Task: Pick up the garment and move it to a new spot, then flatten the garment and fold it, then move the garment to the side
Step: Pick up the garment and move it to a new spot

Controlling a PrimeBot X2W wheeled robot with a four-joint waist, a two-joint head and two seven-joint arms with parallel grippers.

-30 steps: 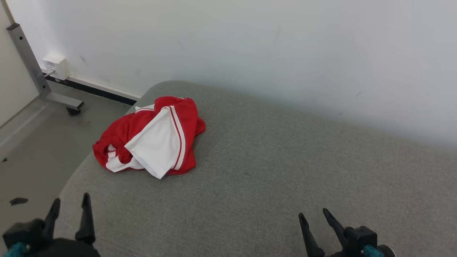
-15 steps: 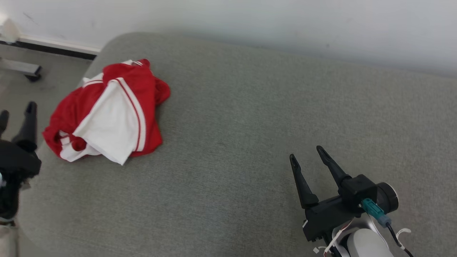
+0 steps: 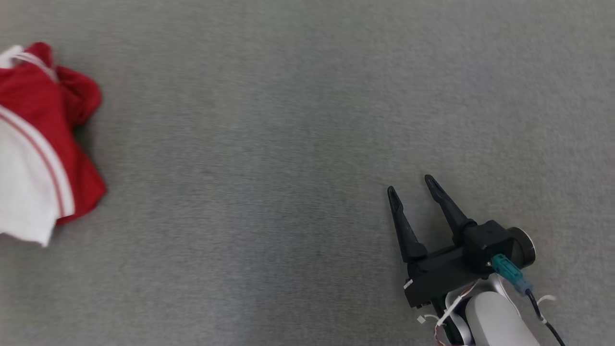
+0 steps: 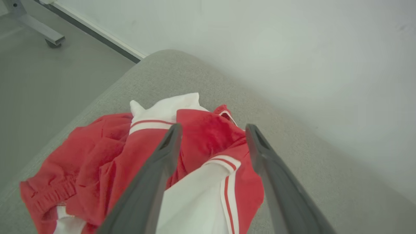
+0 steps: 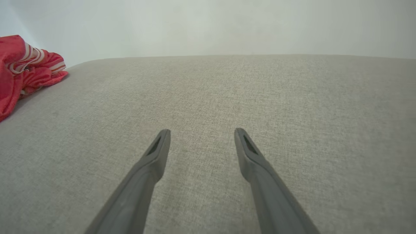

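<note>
The garment (image 3: 43, 144) is a crumpled red and white piece lying at the left edge of the head view on the grey fabric surface (image 3: 269, 158). In the left wrist view the garment (image 4: 201, 139) lies in a heap just beyond and under my left gripper (image 4: 213, 130), whose fingers stand open above it with nothing between them. My right gripper (image 3: 409, 182) is open over bare fabric at the lower right, far from the garment. The right wrist view has my right gripper (image 5: 201, 131) open over the surface and the garment (image 5: 22, 68) at the far left.
A pale wall (image 4: 276, 42) rises behind the grey surface. To its left lies grey floor (image 4: 48, 74) with a metal frame foot on a caster (image 4: 52, 40). The surface's rounded corner (image 4: 156, 57) is just past the garment.
The head camera has swung down and right, so the garment has slid to that picture's left edge and the wall has left it. My right gripper stands higher in the picture.
</note>
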